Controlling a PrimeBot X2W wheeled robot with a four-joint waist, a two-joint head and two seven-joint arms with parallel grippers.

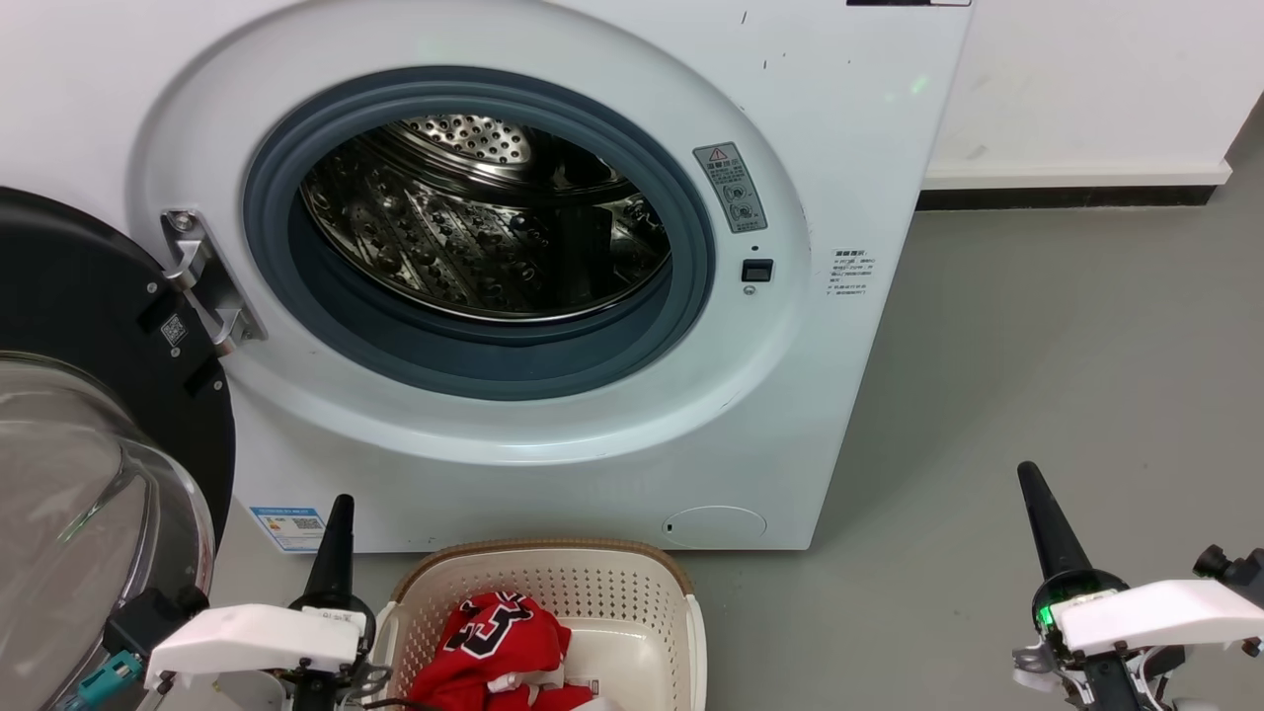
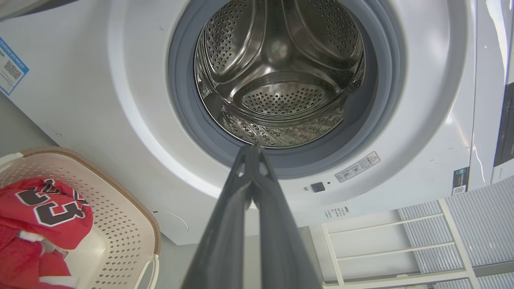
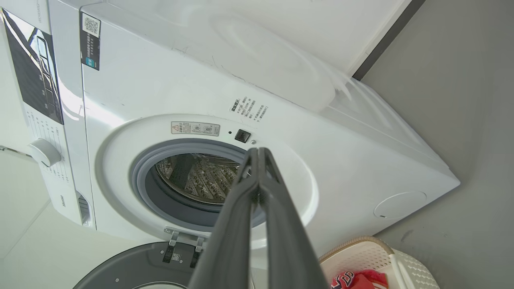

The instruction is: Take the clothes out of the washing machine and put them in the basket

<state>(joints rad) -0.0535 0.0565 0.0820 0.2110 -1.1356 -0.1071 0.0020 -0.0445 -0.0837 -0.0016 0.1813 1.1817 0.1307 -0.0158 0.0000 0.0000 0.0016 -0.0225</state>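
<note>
The white washing machine stands before me with its door swung open to the left. Its steel drum shows bare perforated metal, with no fabric visible inside. The cream basket sits on the floor against the machine's front, and the red clothes with black-and-white numerals lie in it. My left gripper is shut and holds nothing, just left of the basket. My right gripper is shut too, over bare floor at the right. The left wrist view looks straight into the drum, with the clothes at lower left.
Grey floor stretches to the right of the machine, up to a white wall with a dark skirting strip. The open glass door takes up the lower left. A white shelf rack appears in the left wrist view.
</note>
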